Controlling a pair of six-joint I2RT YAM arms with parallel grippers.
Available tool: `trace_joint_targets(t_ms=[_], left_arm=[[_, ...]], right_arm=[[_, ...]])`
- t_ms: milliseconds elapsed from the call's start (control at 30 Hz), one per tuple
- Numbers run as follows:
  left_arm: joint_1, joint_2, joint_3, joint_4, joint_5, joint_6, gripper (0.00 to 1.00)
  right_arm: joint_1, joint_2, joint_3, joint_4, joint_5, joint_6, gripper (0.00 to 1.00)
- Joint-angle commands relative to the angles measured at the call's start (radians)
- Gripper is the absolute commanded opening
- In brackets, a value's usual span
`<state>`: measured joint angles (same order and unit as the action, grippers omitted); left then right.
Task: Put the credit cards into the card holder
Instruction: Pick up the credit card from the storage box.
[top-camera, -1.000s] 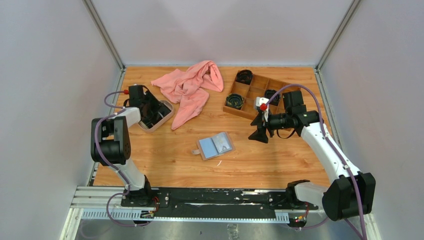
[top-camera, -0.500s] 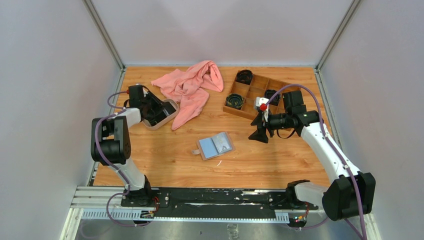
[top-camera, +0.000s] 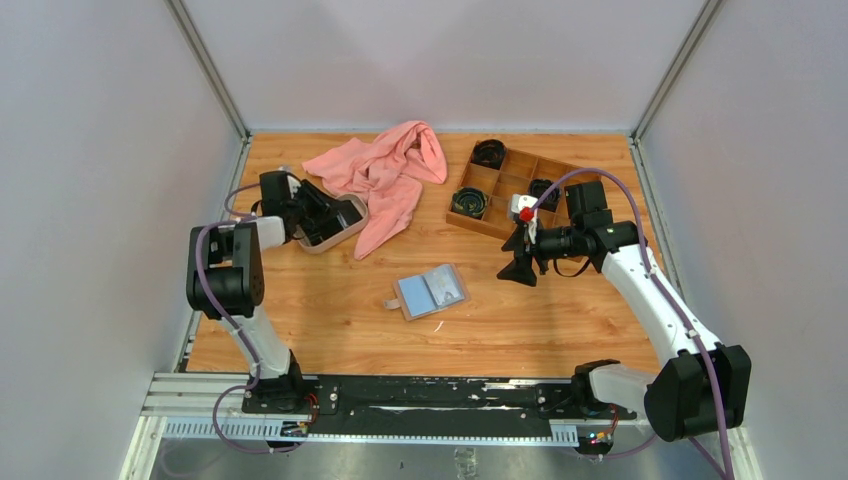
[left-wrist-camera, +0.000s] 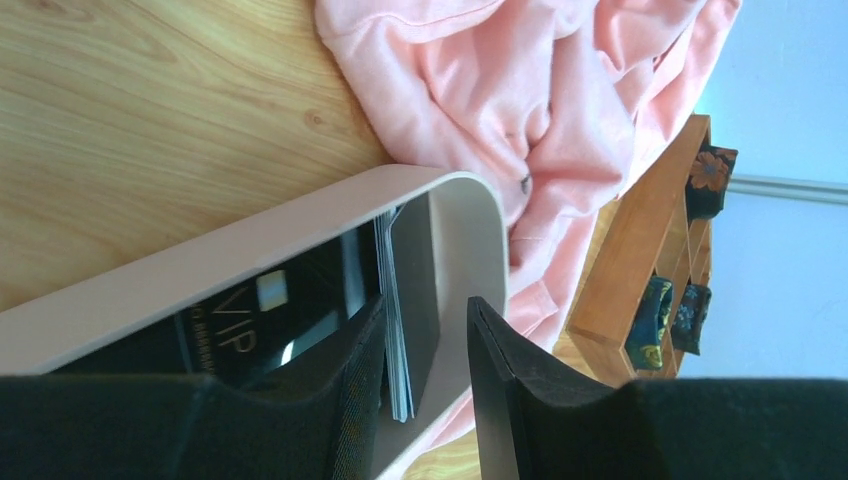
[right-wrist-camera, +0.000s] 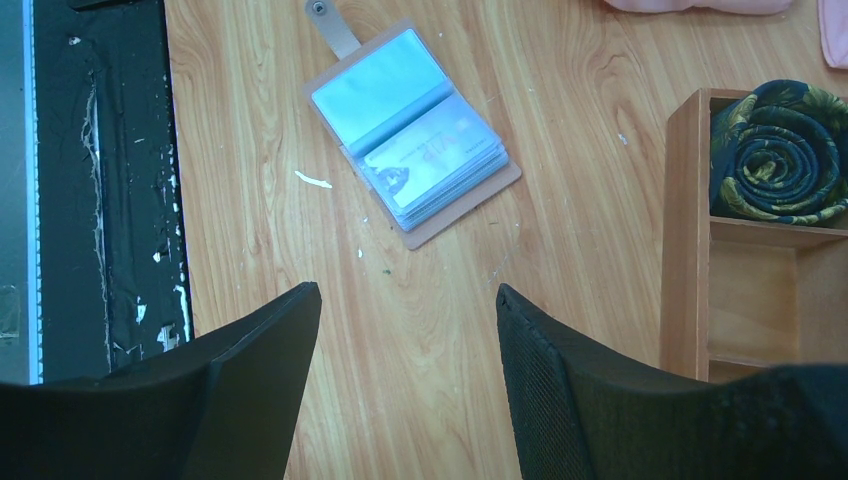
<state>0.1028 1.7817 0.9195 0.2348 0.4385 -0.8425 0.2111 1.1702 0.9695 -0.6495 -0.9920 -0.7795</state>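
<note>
The card holder (top-camera: 432, 291) lies open at mid-table, its blue-grey pockets facing up (right-wrist-camera: 410, 130). A black credit card (left-wrist-camera: 240, 320) marked VIP lies in the oval beige tray (left-wrist-camera: 250, 240). A stack of blue-edged cards (left-wrist-camera: 395, 300) stands on edge beside it. My left gripper (left-wrist-camera: 425, 310) reaches into the tray (top-camera: 350, 228), jaws partly apart. One finger sits against the stack and the other by the tray's end wall. My right gripper (right-wrist-camera: 405, 290) hangs open above bare wood, right of the holder (top-camera: 520, 270).
A pink cloth (top-camera: 385, 170) lies bunched behind the tray, touching its far end (left-wrist-camera: 520, 100). A wooden compartment box (top-camera: 510, 185) with rolled dark ties (right-wrist-camera: 775, 150) stands at the back right. A black rail runs along the near edge.
The left gripper and the tray have shifted right, toward the pink cloth, and the tray has turned a little. The right arm and the card holder have stayed still.
</note>
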Motion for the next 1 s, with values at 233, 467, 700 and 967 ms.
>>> trace_joint_targets(t_ms=[233,467,700,967], left_arm=[[-0.001,0.093,-0.031,0.243,0.153,-0.142,0.37],[0.0,0.128,-0.027,0.318,0.202,-0.191,0.33],[-0.012,0.182,0.006,0.337,0.259,-0.205,0.31],[-0.041,0.233,0.027,0.337,0.259,-0.211,0.34]], right_arm=[[-0.013,0.007,0.001,-0.022,0.011,-0.02,0.69],[-0.014,0.006,0.001,-0.022,0.016,-0.023,0.69],[-0.014,0.008,0.001,-0.024,0.016,-0.025,0.69],[-0.013,0.008,0.001,-0.024,0.021,-0.027,0.69]])
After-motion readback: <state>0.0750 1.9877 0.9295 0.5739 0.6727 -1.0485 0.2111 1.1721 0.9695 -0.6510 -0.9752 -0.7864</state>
